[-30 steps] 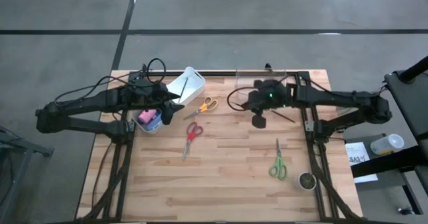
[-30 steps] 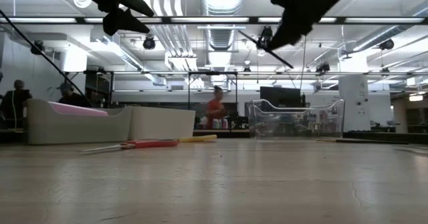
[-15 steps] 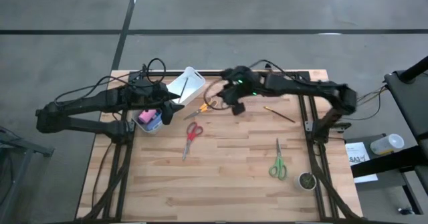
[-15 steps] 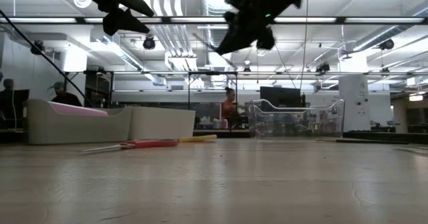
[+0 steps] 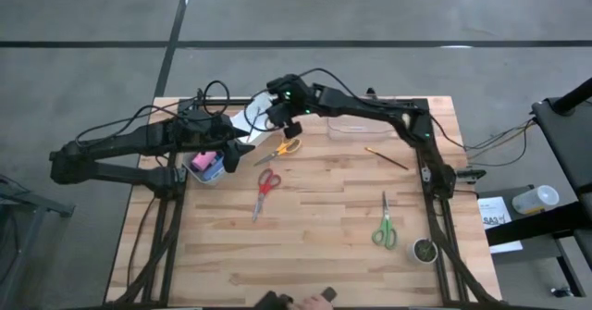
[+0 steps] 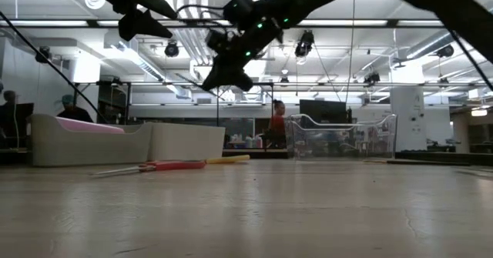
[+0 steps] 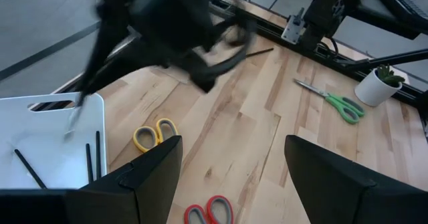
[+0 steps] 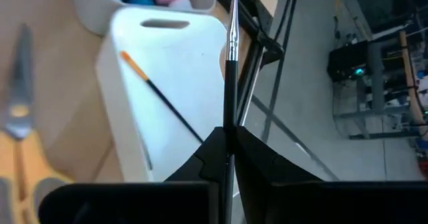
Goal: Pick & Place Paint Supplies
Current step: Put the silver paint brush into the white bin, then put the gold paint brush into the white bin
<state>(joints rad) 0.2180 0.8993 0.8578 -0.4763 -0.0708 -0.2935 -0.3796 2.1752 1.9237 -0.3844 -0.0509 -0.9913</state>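
Paintbrush (image 8: 229, 70) work is the matter here: a thin dark-handled brush is pinched between the closed fingers of the right gripper (image 5: 285, 116), which a second ago hung over the far right of the table beside the clear bin (image 5: 363, 123) and has since swung leftward to hover above the white tray (image 5: 252, 117) at the far left. Nearest the front edge, the green scissors (image 5: 384, 229) lie on the right of the wooden table (image 5: 314, 245) with a small potted plant (image 5: 424, 250) just beside them, both unmoved. Farther in, the red scissors (image 5: 265, 186) sit near the middle, and beyond them the yellow scissors (image 5: 285, 147) lie just right of the tray. One brown paintbrush (image 5: 386, 157) lies alone on the boards at the right, well apart from the tray, where it already lay half a second ago. The left gripper (image 5: 242, 153) has not shifted; its fingers stand spread and hold nothing, over the grey bin (image 5: 198, 174) where the pink bottle (image 5: 203, 161) and a blue item rest. In the tray another brush with an orange tip (image 8: 160, 95) already lies.
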